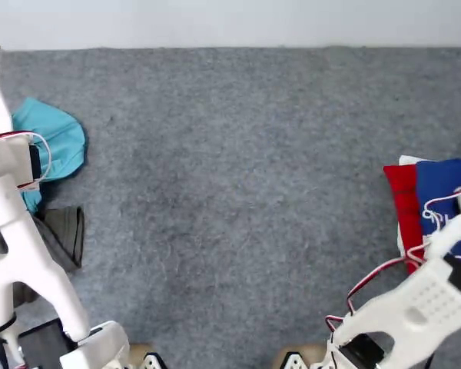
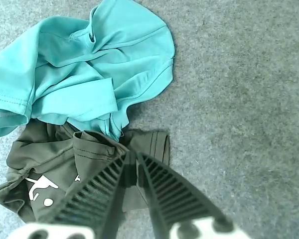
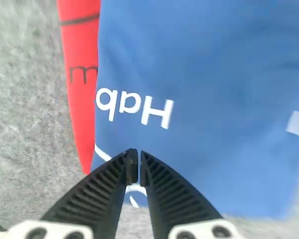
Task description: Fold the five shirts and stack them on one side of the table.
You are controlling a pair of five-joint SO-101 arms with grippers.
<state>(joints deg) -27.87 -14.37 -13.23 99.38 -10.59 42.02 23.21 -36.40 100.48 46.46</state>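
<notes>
Left claw (image 2: pixel 133 164), pressed together, hangs just over the crumpled dark shirt (image 2: pixel 45 159), teal shirt (image 2: pixel 89 74) beyond; right claw (image 3: pixel 134 167), likewise pressed together, sits well apart above the blue shirt (image 3: pixel 214 74).

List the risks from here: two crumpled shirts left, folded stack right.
1. The teal shirt overlaps the dark shirt under the shut left gripper; a pick there may drag both.
2. The right gripper sits shut near a corner of the blue shirt; snagging it could slide it off the red shirt beneath.
</notes>
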